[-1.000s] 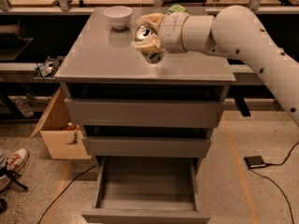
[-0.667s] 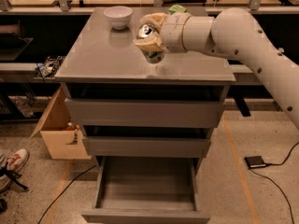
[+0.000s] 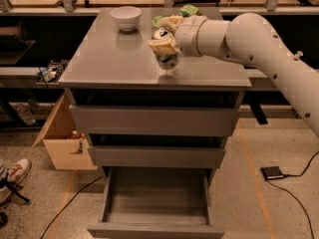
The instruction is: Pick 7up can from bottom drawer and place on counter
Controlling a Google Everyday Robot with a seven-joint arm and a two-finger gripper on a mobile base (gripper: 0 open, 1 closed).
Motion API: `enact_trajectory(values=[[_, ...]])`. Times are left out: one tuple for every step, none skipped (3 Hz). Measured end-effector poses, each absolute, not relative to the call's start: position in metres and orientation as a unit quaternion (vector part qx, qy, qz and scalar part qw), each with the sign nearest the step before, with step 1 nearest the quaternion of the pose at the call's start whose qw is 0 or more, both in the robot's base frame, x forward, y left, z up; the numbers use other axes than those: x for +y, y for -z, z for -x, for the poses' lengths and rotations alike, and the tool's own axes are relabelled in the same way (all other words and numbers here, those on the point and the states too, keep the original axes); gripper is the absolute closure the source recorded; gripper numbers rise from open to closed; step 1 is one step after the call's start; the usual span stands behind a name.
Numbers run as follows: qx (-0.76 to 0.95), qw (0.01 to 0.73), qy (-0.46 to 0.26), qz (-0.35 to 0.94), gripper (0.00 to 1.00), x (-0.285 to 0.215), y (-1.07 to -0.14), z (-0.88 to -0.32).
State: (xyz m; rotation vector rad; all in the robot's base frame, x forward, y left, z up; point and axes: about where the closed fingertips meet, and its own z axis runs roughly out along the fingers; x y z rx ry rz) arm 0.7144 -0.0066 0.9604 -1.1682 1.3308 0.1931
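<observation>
My gripper is shut on the 7up can, a small silver-green can with its pull-tab top showing. It holds the can tilted, just above the middle of the glossy grey counter, right of centre. The can's reflection shows on the counter below it. The bottom drawer is pulled open at the foot of the cabinet and its inside is bare. The two upper drawers are closed.
A white bowl stands at the back left of the counter. A green snack bag lies at the back behind my gripper. A cardboard box sits on the floor left of the cabinet. A cable and a small black device lie at right.
The gripper with the can has moved slightly lower toward the counter surface. The drawers have not moved.
</observation>
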Motion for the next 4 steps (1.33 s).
enact_trajectory(values=[[0.598, 0.627, -0.093, 0.49, 1.0, -0.014, -0.956, -0.721], [0.61, 0.626, -0.101, 0.475, 1.0, -0.02, -0.951, -0.726], [0.616, 0.63, -0.11, 0.46, 1.0, -0.024, -0.946, -0.73], [0.616, 0.64, -0.121, 0.443, 1.0, -0.028, -0.942, -0.733]])
